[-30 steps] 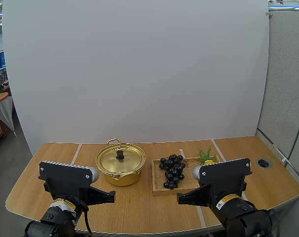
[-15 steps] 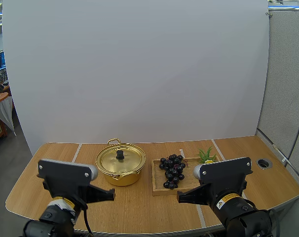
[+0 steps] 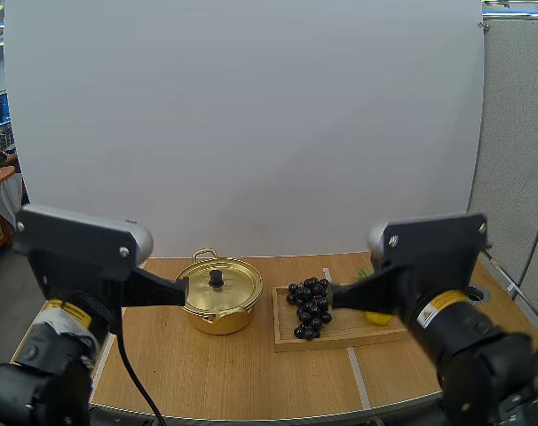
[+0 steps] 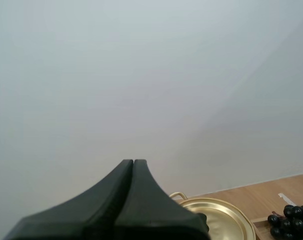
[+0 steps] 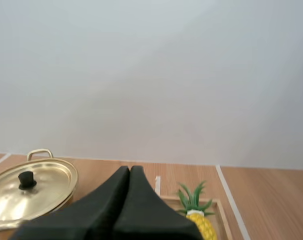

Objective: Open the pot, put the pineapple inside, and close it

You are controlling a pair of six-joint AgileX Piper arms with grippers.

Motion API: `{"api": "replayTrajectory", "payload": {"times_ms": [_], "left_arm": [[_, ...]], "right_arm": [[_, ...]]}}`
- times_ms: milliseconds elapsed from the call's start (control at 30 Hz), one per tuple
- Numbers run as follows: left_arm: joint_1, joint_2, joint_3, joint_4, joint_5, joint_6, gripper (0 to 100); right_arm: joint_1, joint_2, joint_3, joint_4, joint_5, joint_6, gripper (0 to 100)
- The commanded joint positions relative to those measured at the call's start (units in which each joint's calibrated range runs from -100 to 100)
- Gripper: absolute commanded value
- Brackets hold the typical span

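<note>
**High view: lid on, both arms aloft, nothing gripped**

High view puts the pot on the table, just left of the wooden tray. Its lid is seated, with the black knob at centre.

My left gripper hangs in the air at the pot's left side, tip aimed toward the lid. Its fingers are pressed together into one wedge with nothing between them. My right gripper is likewise closed and empty, held above the tray near the grapes.

In the right wrist view the pineapple sits at the tray's right end, beside the grapes. I cannot tell whether it stands or lies.

Judgement: step one, opening the pot, is not yet begun.

Next move, as I read it:
- Spread the left fingers, lower them around the knob, pinch, lift the lid and park it clear of the rim.
- Then open the right gripper and bring it down onto the pineapple.

The knob is small, so I should centre carefully before closing.
</note>
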Motion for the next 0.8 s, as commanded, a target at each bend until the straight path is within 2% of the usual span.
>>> {"api": "replayTrajectory", "payload": {"times_ms": [0,233,367,567,767], "left_arm": [[0.02,-0.14,-4.82,0.57,8.07,0.39,0],[0.02,-0.14,-18.05,0.57,30.21,0.39,0],[0.02,-0.14,-24.45,0.57,40.47,0.39,0],[0.02,-0.09,-25.74,0.57,40.27,0.39,0],[0.02,8.86,-25.74,-0.6,40.07,0.39,0]], "right_arm": [[0.04,-0.15,-6.54,-0.34,10.32,-0.05,0],[0.04,-0.15,-18.73,-0.34,29.5,-0.05,0],[0.04,-0.15,-22.76,-0.34,33.68,-0.05,0],[0.04,-0.15,-23.82,-0.34,34.35,-0.05,0],[0.04,4.1,-23.82,-0.34,34.5,-0.05,0]]}}
